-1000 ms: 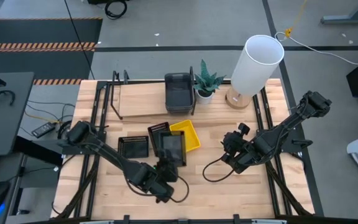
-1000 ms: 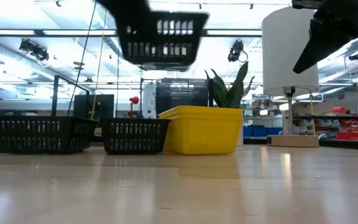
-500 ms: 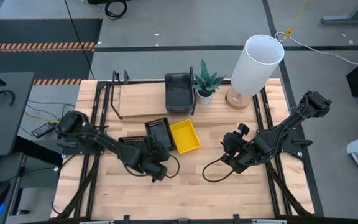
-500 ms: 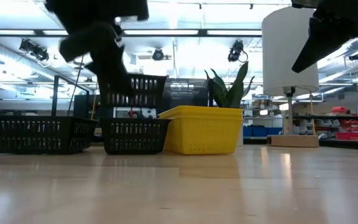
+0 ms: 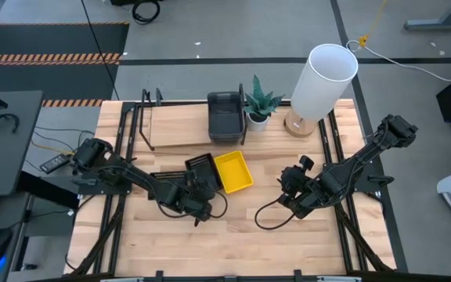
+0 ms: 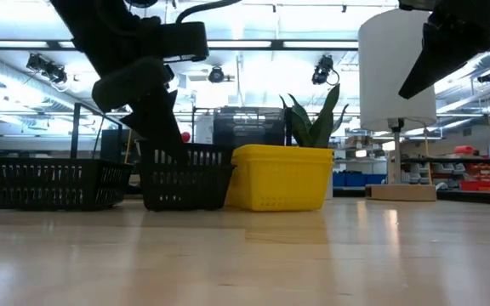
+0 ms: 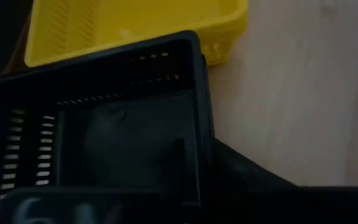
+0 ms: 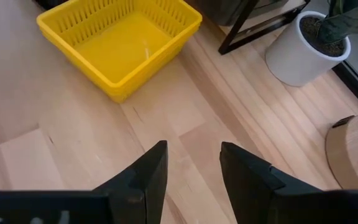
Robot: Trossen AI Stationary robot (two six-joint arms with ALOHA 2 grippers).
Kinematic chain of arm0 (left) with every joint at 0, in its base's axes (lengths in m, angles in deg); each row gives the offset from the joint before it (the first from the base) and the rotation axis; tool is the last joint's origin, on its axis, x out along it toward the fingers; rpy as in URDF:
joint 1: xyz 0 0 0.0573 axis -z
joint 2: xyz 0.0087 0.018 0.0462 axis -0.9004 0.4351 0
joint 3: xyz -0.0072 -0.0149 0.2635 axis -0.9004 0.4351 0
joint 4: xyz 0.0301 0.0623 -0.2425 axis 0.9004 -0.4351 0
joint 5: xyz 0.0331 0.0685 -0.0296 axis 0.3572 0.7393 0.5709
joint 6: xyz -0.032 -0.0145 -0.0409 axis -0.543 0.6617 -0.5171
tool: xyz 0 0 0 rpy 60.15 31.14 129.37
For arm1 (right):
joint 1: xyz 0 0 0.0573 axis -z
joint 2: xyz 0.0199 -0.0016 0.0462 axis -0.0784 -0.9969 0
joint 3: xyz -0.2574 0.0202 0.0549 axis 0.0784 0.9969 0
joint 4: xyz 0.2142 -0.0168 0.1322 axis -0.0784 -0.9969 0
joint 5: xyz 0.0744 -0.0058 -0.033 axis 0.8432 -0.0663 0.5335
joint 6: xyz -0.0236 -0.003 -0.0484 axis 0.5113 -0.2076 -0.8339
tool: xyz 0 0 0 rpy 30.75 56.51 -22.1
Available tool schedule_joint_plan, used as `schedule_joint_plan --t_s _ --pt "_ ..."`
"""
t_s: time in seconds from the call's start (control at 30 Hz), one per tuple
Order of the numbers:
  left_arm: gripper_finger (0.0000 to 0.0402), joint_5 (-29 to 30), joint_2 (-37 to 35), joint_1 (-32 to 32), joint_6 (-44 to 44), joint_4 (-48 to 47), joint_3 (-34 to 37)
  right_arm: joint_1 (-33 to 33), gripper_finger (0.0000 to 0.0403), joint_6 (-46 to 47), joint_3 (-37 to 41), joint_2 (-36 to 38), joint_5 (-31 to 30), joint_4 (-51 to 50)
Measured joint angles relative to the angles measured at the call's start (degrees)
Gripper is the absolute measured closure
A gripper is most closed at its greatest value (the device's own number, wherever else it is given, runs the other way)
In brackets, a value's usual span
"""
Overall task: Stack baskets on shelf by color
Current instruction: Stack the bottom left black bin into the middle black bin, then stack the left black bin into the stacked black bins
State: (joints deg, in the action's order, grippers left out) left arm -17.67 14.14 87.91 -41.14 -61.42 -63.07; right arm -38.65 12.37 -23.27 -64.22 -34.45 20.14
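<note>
A: What crowds the left gripper (image 5: 196, 196)?
B: It has let go of a black mesh basket (image 5: 201, 168), empty; the yellow basket (image 5: 233, 171), also empty, touches it just beyond the fingers.
A: Right gripper (image 8: 191, 165)?
B: Parted, holding nothing.

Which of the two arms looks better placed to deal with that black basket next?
Left: its gripper is right at the black mesh basket beside the yellow basket. The right gripper hangs open over bare table, farther away.

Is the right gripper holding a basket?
No: in the right wrist view the right gripper is open over bare table, apart from the yellow basket.
</note>
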Motion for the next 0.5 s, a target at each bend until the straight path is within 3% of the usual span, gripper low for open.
schedule_joint_plan --t_s 0.27,0.5 --pt "0.0242 -1.8 0.0 0.0 2.5 -4.9 -4.6 0.0 0.0250 0.0 0.0 0.0 0.1 0.4" --pt "0.0242 -9.0 0.1 1.5 -5.5 -21.1 -7.6 -0.3 0.0250 -0.1 0.0 0.0 0.2 0.8"
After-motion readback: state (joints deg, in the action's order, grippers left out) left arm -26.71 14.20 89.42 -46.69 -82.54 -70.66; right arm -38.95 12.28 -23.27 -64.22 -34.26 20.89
